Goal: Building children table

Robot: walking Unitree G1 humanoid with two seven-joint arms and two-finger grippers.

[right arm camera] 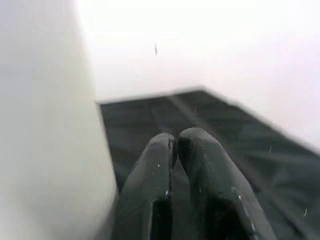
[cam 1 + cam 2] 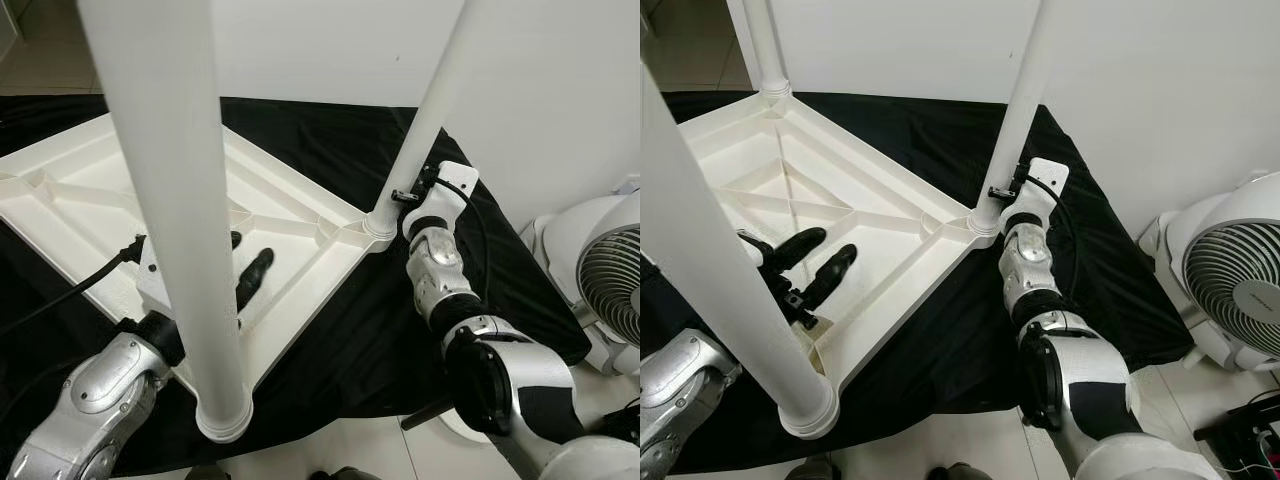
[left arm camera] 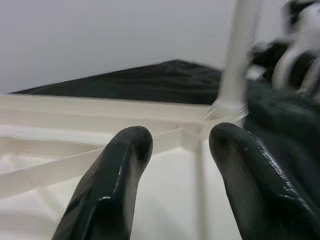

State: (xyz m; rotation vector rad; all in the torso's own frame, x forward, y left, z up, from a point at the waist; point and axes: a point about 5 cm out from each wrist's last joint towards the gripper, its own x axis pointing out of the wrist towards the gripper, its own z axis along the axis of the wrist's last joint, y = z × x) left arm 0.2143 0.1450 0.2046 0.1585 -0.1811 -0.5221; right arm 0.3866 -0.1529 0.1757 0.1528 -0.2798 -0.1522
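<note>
Upturned white plastic children's table (image 2: 790,180): light, rigid, slick; grip leg bases. Left claw (image 2: 810,265) apart; right claw (image 1: 175,150) together.

The scene is being lit evenly and brightly from above, and only soft, faint shadows are being cast inside the upturned white tabletop (image 2: 780,170). The white wall (image 2: 300,50) and the near table leg (image 2: 180,200) are being pushed close to overexposure, while detail in the black cloth (image 2: 940,330) is being lost to darkness. A mild sheen is being shown on the silver right arm (image 2: 1080,390). Straight edges are being bowed slightly toward the frame borders in the head views. In the wrist views the close black fingers (image 3: 110,190) are being rendered soft, and the pale leg beside the right gripper (image 1: 175,145) is being blurred and washed out.
</note>
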